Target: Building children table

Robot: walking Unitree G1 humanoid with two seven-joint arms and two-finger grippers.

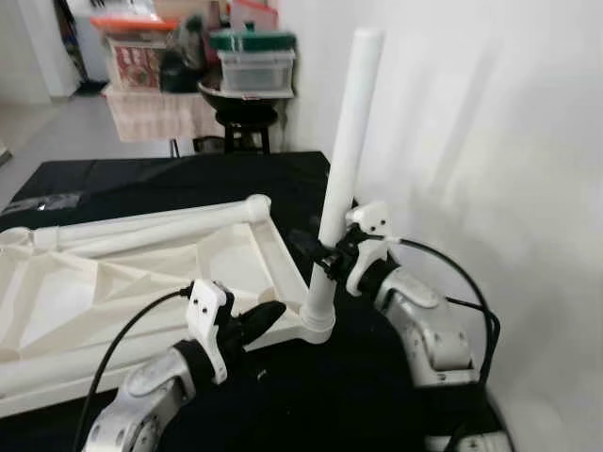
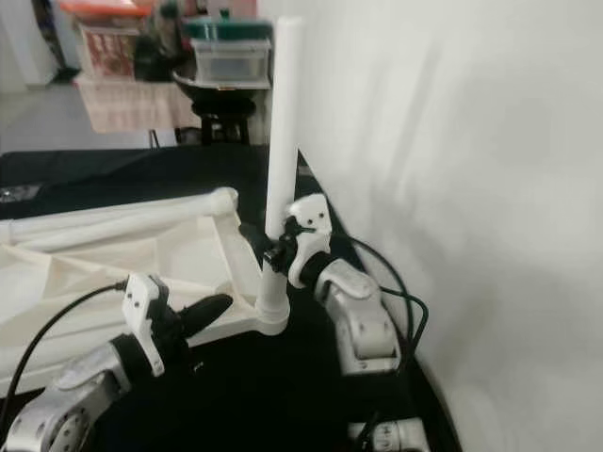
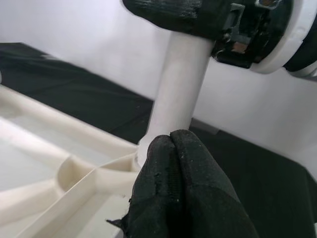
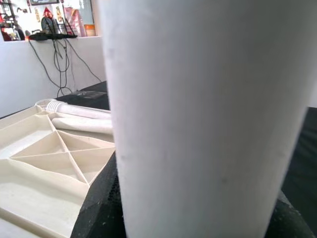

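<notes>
A cream table top (image 1: 113, 282) lies upside down on a black surface, ribs facing up. A white table leg (image 1: 349, 122) stands upright in the socket at its near right corner. My right gripper (image 1: 325, 254) is shut on the lower part of this leg (image 4: 208, 119), coming from the right. My left gripper (image 1: 268, 315) is shut with nothing between its fingers, and its tips (image 3: 172, 136) sit at the corner rim just beside the leg's base (image 3: 178, 84). Two more loose legs (image 1: 141, 224) lie along the far edge of the table top.
A white wall (image 1: 471, 141) stands close on the right, just behind the right arm. Beyond the black surface (image 1: 311, 395), a black stool carrying a bowl and a plastic box (image 1: 250, 71) stands beside a cluttered shelf with a cloth (image 1: 151, 113).
</notes>
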